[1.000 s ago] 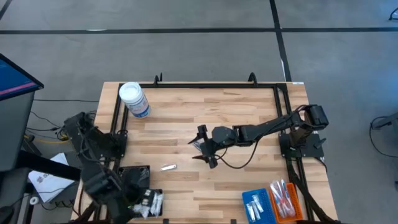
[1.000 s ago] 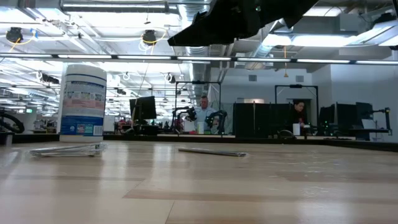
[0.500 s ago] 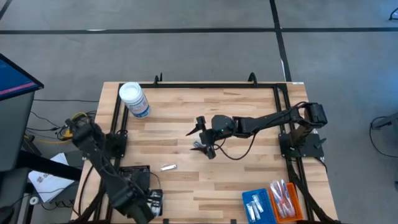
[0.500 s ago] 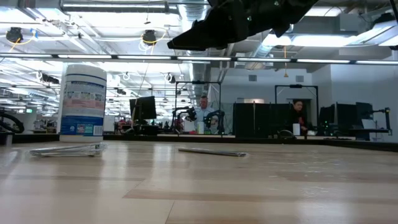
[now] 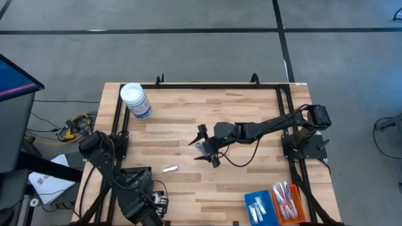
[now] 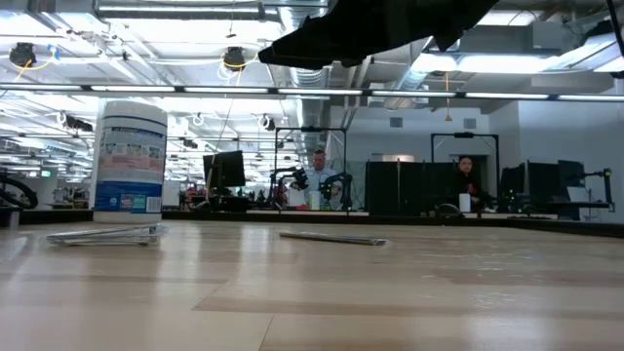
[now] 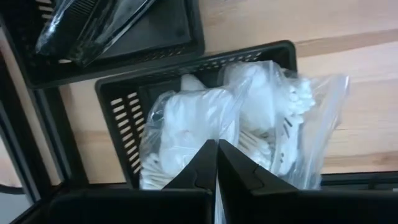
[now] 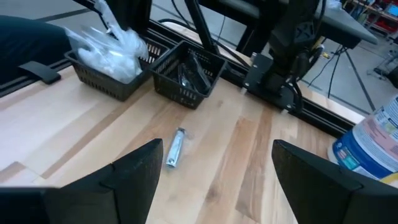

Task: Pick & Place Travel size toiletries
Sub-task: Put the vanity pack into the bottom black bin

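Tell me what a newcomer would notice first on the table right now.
Likely the right gripper, fingers spread wide over the middle of the table, with a small silvery piece lying loose on the wood just beyond it. Next, the left gripper, shut above a black basket stuffed with white sachets at the near-left corner, and the white-lidded jar standing far left.

The wooden table carries a round jar; near the black trays lies a silvery sachet.

Open-plan robotics lab: exposed ceiling ducts, monitor desks, other robot arms beyond.
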